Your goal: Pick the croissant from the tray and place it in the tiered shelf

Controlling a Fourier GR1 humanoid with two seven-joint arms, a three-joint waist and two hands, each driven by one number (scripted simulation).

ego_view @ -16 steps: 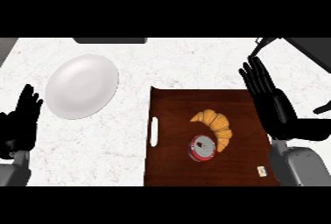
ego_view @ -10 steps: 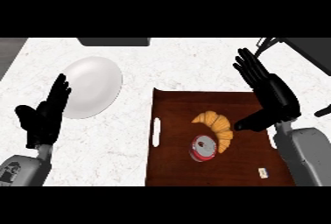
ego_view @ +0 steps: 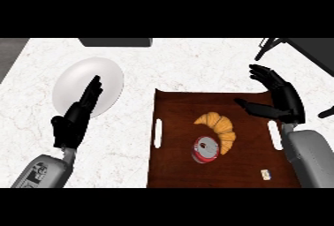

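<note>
Golden-brown crescent-shaped croissant (ego_view: 220, 128), lying flat, untouched, near the middle of the dark brown rectangular wooden tray (ego_view: 176, 172) with white slot handles, curving round a red-rimmed round can (ego_view: 206, 150)

White marble counter (ego_view: 169, 62) with faint veining, filling most of the view. On it, at left, a white plate (ego_view: 78, 84). At right, a dark wooden tray (ego_view: 173, 176) with white slot handles, lying flat. At the far edge, a grey block (ego_view: 115, 42) cut off by the frame
</note>
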